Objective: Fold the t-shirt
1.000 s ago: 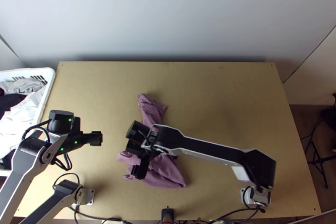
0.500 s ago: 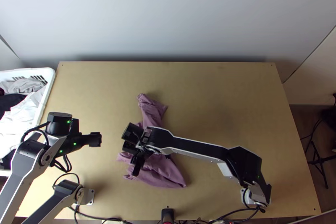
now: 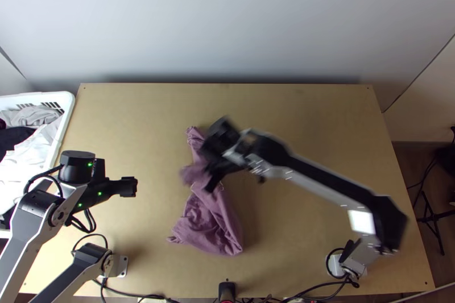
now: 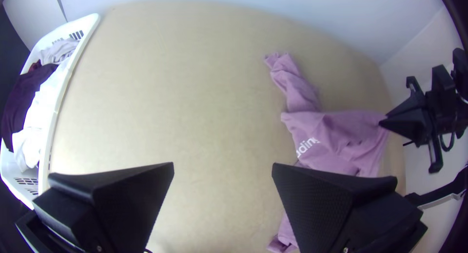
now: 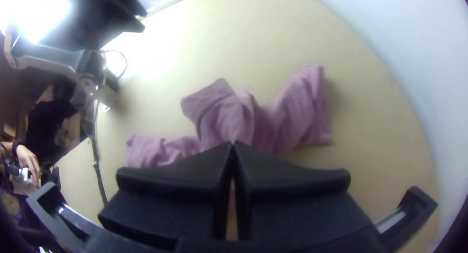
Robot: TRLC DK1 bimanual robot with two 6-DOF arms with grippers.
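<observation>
The mauve t-shirt (image 3: pixel 209 222) lies bunched on the table left of centre in the top view, with one narrow part stretching toward the wall. Its white lettering shows on the shirt (image 4: pixel 317 136) in the left wrist view. My right gripper (image 3: pixel 211 185), blurred over the shirt's middle, is shut on a part of the cloth and lifts it off the table. In the right wrist view the fingertips of my right gripper (image 5: pixel 233 145) meet at the shirt (image 5: pixel 222 111). My left gripper (image 3: pixel 135 187) is off to the shirt's left; in its wrist view, the left gripper (image 4: pixel 223 167) is open and holds nothing.
A white basket (image 3: pixel 67 111) with grey, white and dark clothes stands at the table's left edge. Bare wood of the table (image 3: pixel 307 132) extends right of the shirt. Cables run along the near edge. A person's hand (image 5: pixel 28 160) shows at the right wrist view's edge.
My right gripper has moved up the picture and to the right, drawing part of the shirt with it. The shirt's lower left portion has shifted. The left arm has barely moved.
</observation>
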